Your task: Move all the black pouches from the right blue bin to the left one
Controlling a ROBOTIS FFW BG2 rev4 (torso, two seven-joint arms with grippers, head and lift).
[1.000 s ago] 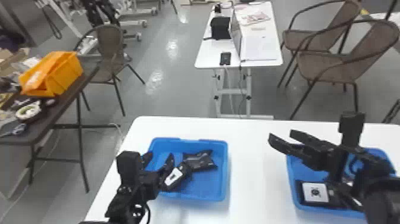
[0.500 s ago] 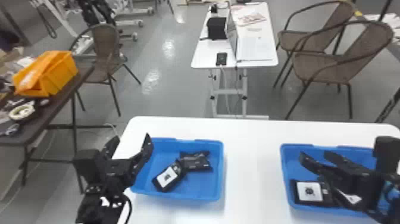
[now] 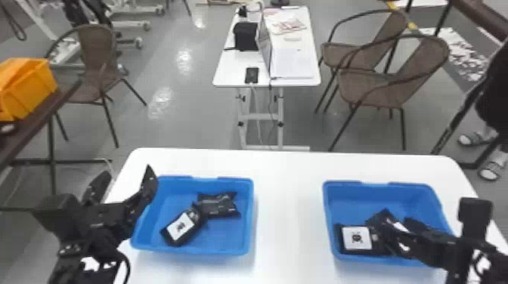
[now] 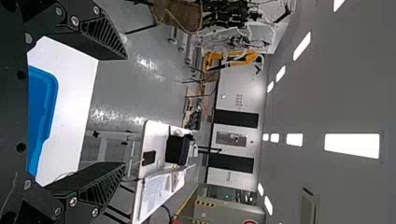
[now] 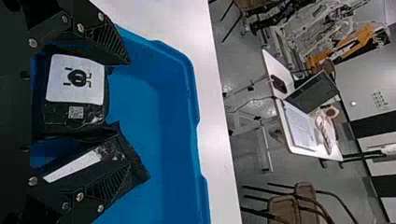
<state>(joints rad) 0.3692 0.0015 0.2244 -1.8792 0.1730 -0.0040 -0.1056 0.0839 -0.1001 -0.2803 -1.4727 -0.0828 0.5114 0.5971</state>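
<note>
In the head view, my left gripper [image 3: 124,180] is open beside the left bin's [image 3: 230,240] left wall. That bin holds a white-labelled black pouch [image 3: 175,236] and a second black pouch [image 3: 217,207]. My right gripper [image 3: 401,231] is low in the right bin [image 3: 355,196], at a labelled pouch [image 3: 357,238] and another dark pouch [image 3: 382,219]. The left wrist view has the left gripper [image 4: 123,111] with nothing between its fingers. In the right wrist view the right gripper [image 5: 125,116] stands open; the labelled pouch [image 5: 74,79] lies between its fingers, the other pouch [image 5: 119,154] along one finger.
Both bins stand on a white table [image 3: 289,211], with bare tabletop between them. Beyond it are a smaller white table [image 3: 295,60] and brown chairs [image 3: 374,87]. An orange bin [image 3: 28,87] sits on a dark table at the far left.
The left gripper has drawn away leftward from the labelled pouch, toward the bin's outer side. The right gripper has lowered among the pouches in the right bin. The head view has shifted somewhat.
</note>
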